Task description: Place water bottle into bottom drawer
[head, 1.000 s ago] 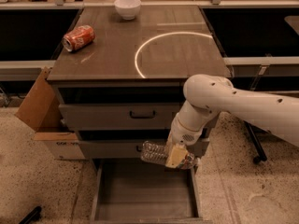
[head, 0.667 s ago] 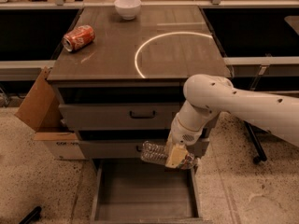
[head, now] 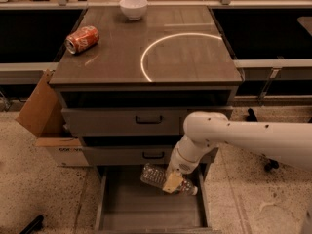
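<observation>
Lower centre of frame: the gripper (head: 173, 181) is clamped on the water bottle (head: 155, 175), which is held sideways just above the open bottom drawer (head: 100, 206) (lowering and release remain, by this view). No other item shows on the drawer's visible floor.
</observation>
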`<act>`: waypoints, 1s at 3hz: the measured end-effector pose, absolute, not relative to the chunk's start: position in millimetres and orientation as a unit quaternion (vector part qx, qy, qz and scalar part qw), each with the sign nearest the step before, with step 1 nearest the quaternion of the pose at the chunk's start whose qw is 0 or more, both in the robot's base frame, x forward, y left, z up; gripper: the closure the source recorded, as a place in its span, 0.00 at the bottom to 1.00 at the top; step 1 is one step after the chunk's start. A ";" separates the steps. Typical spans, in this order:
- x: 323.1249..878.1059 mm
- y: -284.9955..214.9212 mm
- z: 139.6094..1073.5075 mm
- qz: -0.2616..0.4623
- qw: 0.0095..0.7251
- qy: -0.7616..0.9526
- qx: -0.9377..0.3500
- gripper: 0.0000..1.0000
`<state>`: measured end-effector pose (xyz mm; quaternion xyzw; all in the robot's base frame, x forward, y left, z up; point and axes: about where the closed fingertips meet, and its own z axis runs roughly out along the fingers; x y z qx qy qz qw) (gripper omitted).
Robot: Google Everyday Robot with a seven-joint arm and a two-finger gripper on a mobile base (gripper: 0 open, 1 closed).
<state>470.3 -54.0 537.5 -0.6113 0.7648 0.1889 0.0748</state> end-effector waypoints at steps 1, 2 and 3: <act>470.1 -37.3 472.0 0.195 0.099 0.788 -0.575 1.00; 469.8 -37.4 472.0 0.196 0.098 0.788 -0.575 1.00; 472.9 -51.6 444.8 0.184 0.103 0.800 -0.562 1.00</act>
